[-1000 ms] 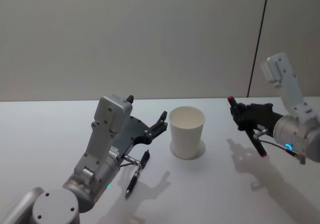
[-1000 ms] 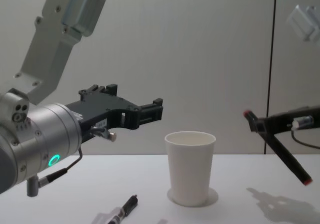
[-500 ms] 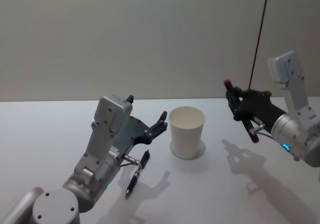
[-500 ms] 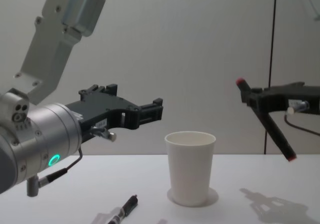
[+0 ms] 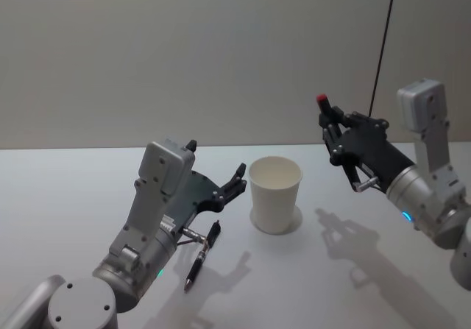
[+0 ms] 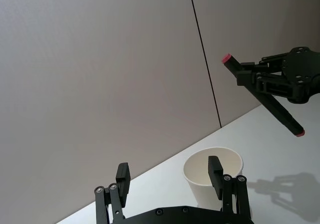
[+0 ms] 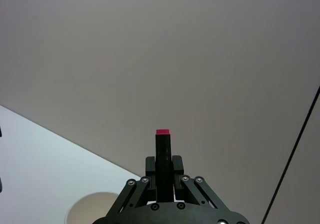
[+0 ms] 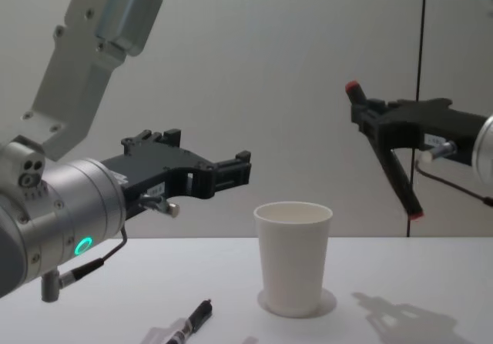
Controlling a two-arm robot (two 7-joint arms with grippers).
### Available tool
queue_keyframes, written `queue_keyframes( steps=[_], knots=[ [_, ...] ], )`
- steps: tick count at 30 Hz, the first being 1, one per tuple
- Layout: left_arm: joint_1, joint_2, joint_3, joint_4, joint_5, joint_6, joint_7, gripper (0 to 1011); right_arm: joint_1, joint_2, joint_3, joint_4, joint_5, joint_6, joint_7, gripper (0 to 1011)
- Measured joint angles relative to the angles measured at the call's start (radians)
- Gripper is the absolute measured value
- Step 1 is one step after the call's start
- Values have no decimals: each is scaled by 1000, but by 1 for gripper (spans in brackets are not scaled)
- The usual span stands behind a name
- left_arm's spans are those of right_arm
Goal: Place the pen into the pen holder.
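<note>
While the left gripper (image 5: 215,161) hangs lower left with fingers apart, over one black pen (image 5: 200,257) lying on the table (image 5: 66,196), the white paper cup (image 5: 275,194) stands upright at centre. At right, the right gripper (image 5: 337,139) clamps a red-tipped pen (image 5: 324,110) above rim height, probably to clear the rim. Two pens, one cup.

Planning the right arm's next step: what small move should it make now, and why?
Probably shift the right gripper leftward until the red-tipped pen hangs over the paper cup: it holds that pen tilted, raised, off to the cup's right.
</note>
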Motion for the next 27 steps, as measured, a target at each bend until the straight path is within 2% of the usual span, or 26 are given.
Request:
queue_keyframes(
  steps=[10, 27],
  knots=[
    [0, 0, 0, 0, 0, 0, 0, 998, 33, -37, -22, 86, -14, -101, 9, 179],
    [0, 0, 0, 0, 0, 0, 0, 999, 94, -84, -39, 216, -20, -252, 35, 179]
  ],
)
